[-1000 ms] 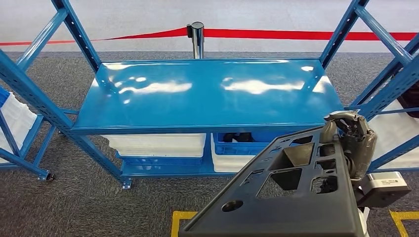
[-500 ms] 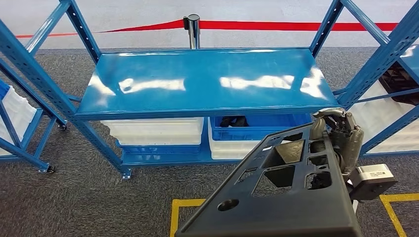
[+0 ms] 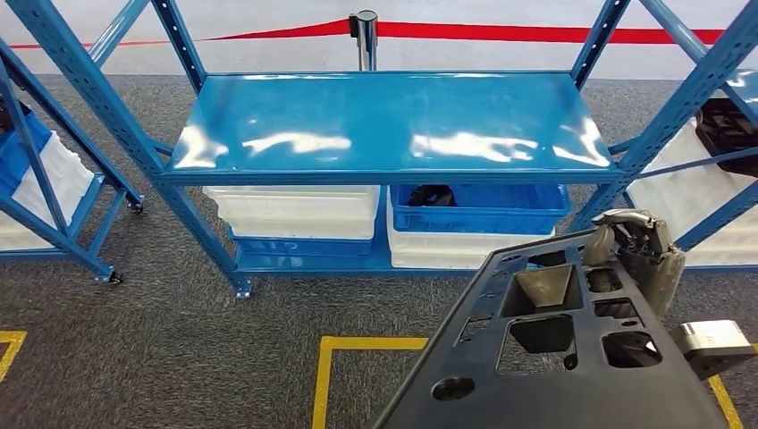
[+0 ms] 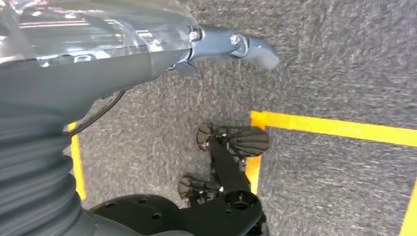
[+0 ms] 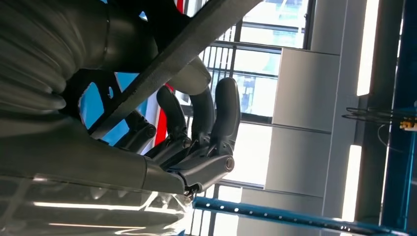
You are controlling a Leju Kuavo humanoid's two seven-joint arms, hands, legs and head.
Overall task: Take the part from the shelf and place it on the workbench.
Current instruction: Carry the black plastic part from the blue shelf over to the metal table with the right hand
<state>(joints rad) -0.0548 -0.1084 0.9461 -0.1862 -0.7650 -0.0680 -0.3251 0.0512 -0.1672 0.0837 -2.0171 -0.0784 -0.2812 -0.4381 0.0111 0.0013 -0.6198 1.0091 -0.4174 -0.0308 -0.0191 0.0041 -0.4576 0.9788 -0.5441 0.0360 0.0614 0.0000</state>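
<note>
Currently my right hand (image 3: 645,255) is clamped on the far right edge of the part (image 3: 554,353), a dark flat panel whose long axis runs from that grip toward me, clear of the shelf (image 3: 393,125). My left hand (image 4: 236,46) hangs over the carpet holding nothing, fingers extended, so the right arm alone carries the part; no workbench is visible ahead.

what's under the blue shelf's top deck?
Under the top deck: stacked white bins beside a blue crate on white bins. Something dark lies inside the crate; the deck covers the rest.
</note>
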